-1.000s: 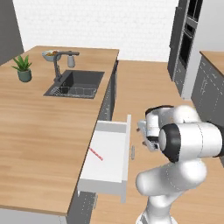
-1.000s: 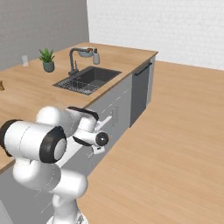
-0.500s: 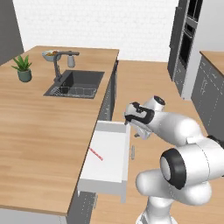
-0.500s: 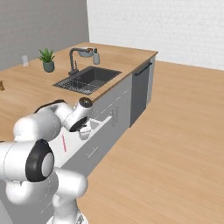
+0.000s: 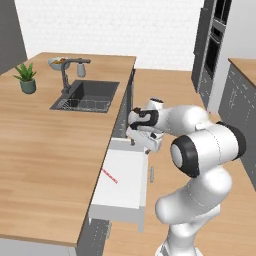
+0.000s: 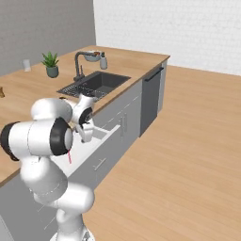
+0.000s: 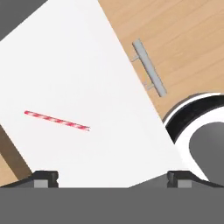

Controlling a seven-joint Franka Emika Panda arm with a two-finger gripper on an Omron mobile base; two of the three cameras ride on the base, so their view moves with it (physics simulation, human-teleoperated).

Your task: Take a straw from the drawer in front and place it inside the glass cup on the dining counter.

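Drawer (image 5: 122, 175) pulled out from bench (image 5: 45, 165), white inside, bar handle (image 7: 149, 68) on front. Straw (image 7: 57, 120) lies flat on drawer floor, alone, nearer bench side than handle side; also seen at (image 5: 110, 176). End effector (image 7: 113, 178) above drawer's far end, pointing down, jaws spread wide, released, grasping nothing, clear of straw. Glass cup (image 6: 27, 65) upright on bench beside potted plant (image 6: 51, 64), well apart from drawer.
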